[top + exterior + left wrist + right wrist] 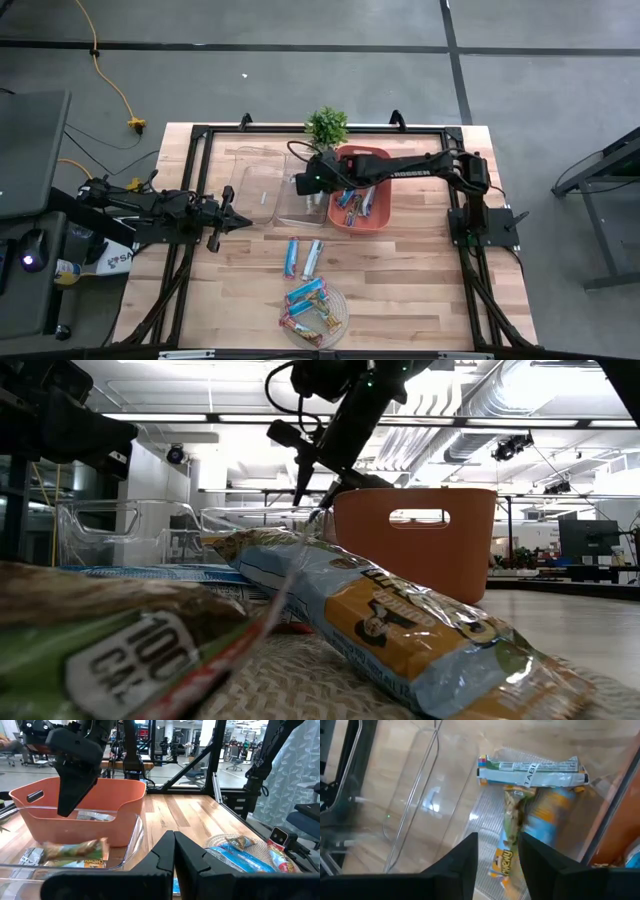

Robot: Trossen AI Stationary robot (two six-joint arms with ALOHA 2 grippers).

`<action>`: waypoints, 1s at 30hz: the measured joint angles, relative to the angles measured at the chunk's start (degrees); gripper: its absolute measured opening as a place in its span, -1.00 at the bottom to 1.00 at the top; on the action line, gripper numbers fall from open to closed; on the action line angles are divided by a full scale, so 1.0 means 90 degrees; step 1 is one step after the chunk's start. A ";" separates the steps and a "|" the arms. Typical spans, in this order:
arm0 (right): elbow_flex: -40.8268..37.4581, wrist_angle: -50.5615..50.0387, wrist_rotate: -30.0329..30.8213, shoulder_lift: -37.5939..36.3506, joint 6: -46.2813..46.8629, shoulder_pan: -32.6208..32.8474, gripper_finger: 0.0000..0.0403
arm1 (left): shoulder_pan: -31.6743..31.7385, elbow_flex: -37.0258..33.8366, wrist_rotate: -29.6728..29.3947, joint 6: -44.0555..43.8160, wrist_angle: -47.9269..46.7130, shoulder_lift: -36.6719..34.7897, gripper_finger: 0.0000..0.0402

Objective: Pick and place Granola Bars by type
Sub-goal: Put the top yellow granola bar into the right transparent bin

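Note:
My right gripper (302,187) hangs open over a clear bin (283,205), its fingers (66,805) pointing down into it. Below them a brown-gold and blue granola bar (517,820) falls blurred toward the bin's floor (70,851), beside a silver-white bar (532,770). An orange bin (384,214) next to it holds a few more bars (358,205). Two blue and white bars (302,258) lie flat on the wood, and several bars (308,302) rest on a round woven mat (341,306). My left gripper (240,222) waits shut at the table's left.
A second clear bin (252,172) stands left of the first one. A small potted plant (326,125) sits at the far edge behind the bins. A black frame (200,135) runs around the table. The two bars on the wood lie between the bins and the mat.

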 joint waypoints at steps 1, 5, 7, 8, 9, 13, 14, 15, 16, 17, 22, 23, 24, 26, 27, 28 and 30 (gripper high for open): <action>0.0000 0.0002 -0.0012 -0.0002 -0.0088 0.0000 -0.37 | 0.0000 0.0000 -0.0002 0.0000 0.0000 -0.0002 -0.99; 0.0000 0.0151 -0.0026 -0.0019 -0.0726 0.0008 -0.35 | 0.0002 -0.0001 -0.0002 0.0002 0.0001 0.0000 -0.99; 0.0019 0.0355 -0.0055 -0.0070 -0.1237 0.0040 -0.35 | 0.0001 0.0001 -0.0001 0.0002 0.0000 -0.0001 -0.99; 0.0040 0.0399 -0.0049 -0.0112 -0.1529 0.0068 -0.36 | 0.0001 0.0000 -0.0001 0.0001 -0.0001 0.0000 -0.99; 0.0065 0.0496 -0.0002 -0.0140 -0.1834 0.0111 -0.36 | 0.0001 0.0000 -0.0002 0.0001 -0.0001 -0.0001 -0.99; 0.0153 0.1018 -0.0039 -0.0371 -0.3258 0.0315 -0.35 | 0.0002 -0.0001 0.0000 0.0000 -0.0001 -0.0002 -0.99; 0.0164 0.1184 -0.0118 -0.0423 -0.3651 0.0366 -0.35 | 0.0001 -0.0001 0.0000 0.0002 -0.0001 -0.0002 -0.99; 0.0168 0.1360 -0.0228 -0.0495 -0.4051 0.0422 -0.35 | 0.0002 0.0001 0.0000 0.0000 -0.0001 -0.0002 -0.99; 0.0168 0.1434 -0.0380 -0.0557 -0.4466 0.0479 -0.35 | 0.0002 0.0001 -0.0002 0.0002 -0.0001 -0.0002 -0.99; 0.0168 0.1510 -0.0494 -0.0628 -0.4870 0.0542 -0.36 | 0.0001 0.0000 -0.0001 0.0000 -0.0001 -0.0002 -0.99; 0.0172 0.1520 -0.1370 -0.0834 -0.7187 0.0860 -0.35 | 0.0000 0.0000 0.0000 0.0002 -0.0001 -0.0002 -0.99; 0.0172 0.1482 -0.1512 -0.0856 -0.7578 0.0925 -0.35 | 0.0000 -0.0001 0.0000 0.0000 -0.0001 -0.0002 -0.99; 0.0172 0.1479 -0.1569 -0.0865 -0.7896 0.0996 -0.35 | 0.0002 0.0001 0.0000 0.0001 -0.0001 -0.0002 -0.99; 0.0172 0.1529 -0.1451 -0.0879 -0.8121 0.1158 -0.36 | 0.0002 0.0000 0.0000 0.0002 -0.0001 -0.0002 -0.99; 0.0172 0.1528 -0.1303 -0.0879 -0.8125 0.1240 -0.36 | 0.0001 0.0001 0.0000 0.0001 -0.0001 -0.0002 -0.99; 0.0172 0.1526 -0.1182 -0.0879 -0.8169 0.1327 -0.36 | 0.0000 0.0001 0.0000 0.0002 -0.0001 -0.0002 -0.99; 0.0171 0.1528 -0.1183 -0.0861 -0.8628 0.1490 -0.36 | 0.0000 -0.0001 0.0000 0.0002 -0.0001 -0.0002 -0.99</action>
